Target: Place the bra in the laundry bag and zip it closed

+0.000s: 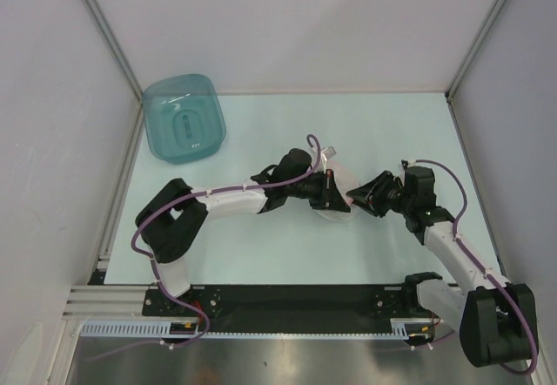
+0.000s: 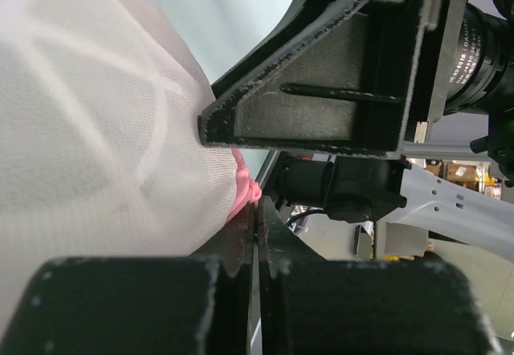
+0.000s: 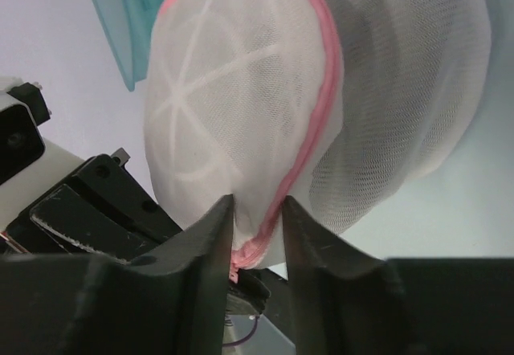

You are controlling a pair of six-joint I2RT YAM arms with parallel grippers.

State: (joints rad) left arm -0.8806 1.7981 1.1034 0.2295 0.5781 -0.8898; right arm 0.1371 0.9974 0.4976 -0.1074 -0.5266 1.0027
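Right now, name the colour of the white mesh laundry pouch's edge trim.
Pink trim on the pouch, clearest in right wrist view.

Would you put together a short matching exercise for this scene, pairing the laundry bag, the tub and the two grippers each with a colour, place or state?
1 laundry bag
2 plastic tub
3 left gripper
4 right gripper

A teal, at the far left
B jaws shut at the pink trim
C white mesh, between both grippers
D jaws apart, astride the pink trim

Pairs: 1-C, 2-A, 3-B, 4-D
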